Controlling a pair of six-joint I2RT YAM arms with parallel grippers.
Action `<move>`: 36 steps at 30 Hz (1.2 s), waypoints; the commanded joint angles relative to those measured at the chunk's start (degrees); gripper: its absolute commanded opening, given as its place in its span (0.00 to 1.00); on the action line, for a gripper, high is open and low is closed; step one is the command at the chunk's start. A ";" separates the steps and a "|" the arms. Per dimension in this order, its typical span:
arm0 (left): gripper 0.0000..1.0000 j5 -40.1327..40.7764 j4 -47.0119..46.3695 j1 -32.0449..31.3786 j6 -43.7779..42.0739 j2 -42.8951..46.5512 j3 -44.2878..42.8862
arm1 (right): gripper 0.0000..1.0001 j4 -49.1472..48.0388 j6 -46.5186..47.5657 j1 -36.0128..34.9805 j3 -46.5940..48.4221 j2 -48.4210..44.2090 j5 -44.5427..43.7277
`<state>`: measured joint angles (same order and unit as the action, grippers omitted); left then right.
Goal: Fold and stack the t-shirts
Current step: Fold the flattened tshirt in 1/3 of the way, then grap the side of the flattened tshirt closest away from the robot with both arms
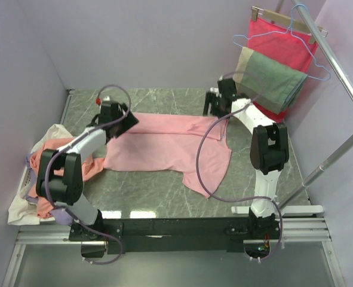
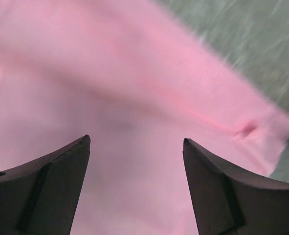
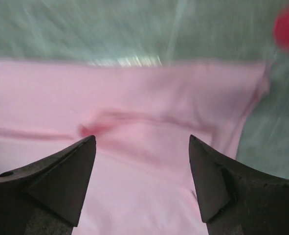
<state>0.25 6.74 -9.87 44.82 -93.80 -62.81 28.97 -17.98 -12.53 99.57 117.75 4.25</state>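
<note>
Top external: left arm [image 1: 89,140] overhangs t-shirt [image 1: 164,146]

Looks down on pink t-shirt [image 2: 110,88], blurred, filling most of frame. Shows left gripper [image 2: 136,139] spread wide over the cloth, nothing between dark fingers [image 2: 46,191]. Notes small pucker [image 2: 246,129] near shirt's right edge; green marbled table [image 2: 247,34] at upper right.

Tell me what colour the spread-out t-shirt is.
The t-shirt is plain light pink, clearest in the top external view.

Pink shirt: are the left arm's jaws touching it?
Cannot tell. The left wrist view shows open jaws over the pink shirt; blur hides any contact.
</note>
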 commanded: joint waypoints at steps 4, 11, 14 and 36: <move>0.83 1.69 -0.42 -0.33 -1.22 10.38 15.78 | 0.78 -2.52 -0.57 0.32 -15.19 -11.32 -2.05; 0.83 5.97 2.82 -0.33 -0.35 15.22 19.65 | 0.74 -2.35 -0.30 0.85 -18.53 -12.28 -0.75; 0.83 10.36 7.83 -0.33 0.27 17.85 20.00 | 0.75 -1.99 -1.97 0.58 -22.13 -15.87 0.76; 0.89 16.98 13.30 0.02 10.90 23.84 30.90 | 0.79 -3.66 -18.32 -10.23 -58.96 -48.06 3.31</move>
<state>17.85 22.90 -10.09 53.36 -68.45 -33.01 26.50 -33.76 -22.26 41.87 72.51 7.73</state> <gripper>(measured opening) 0.899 0.793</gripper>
